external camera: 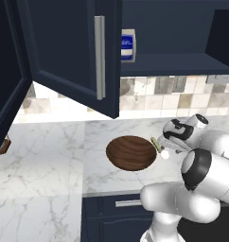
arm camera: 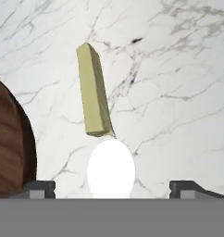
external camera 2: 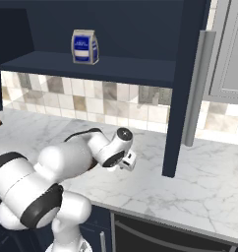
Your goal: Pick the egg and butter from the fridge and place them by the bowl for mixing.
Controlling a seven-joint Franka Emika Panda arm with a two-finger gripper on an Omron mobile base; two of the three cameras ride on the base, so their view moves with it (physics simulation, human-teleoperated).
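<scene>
The pale yellow-green butter stick (arm camera: pixel 95 91) lies flat on the white marble counter (arm camera: pixel 178 69), its long axis pointing away from the released end effector (arm camera: pixel 111 187), near end touching the small white egg (arm camera: pixel 111 170), dark brown wooden bowl (external camera: pixel 131 152) just beside.

The white arm rises from the base, bends at a bulky elbow and reaches forward, its wrist angled down toward the bowl (external camera: pixel 131 152). The gripper (arm camera: pixel 112 187) hangs just beside the bowl's rim, pointing downward, its fingertips (arm camera: pixel 39 189) spread wide apart (nothing clamped between them), dark pads level.
</scene>
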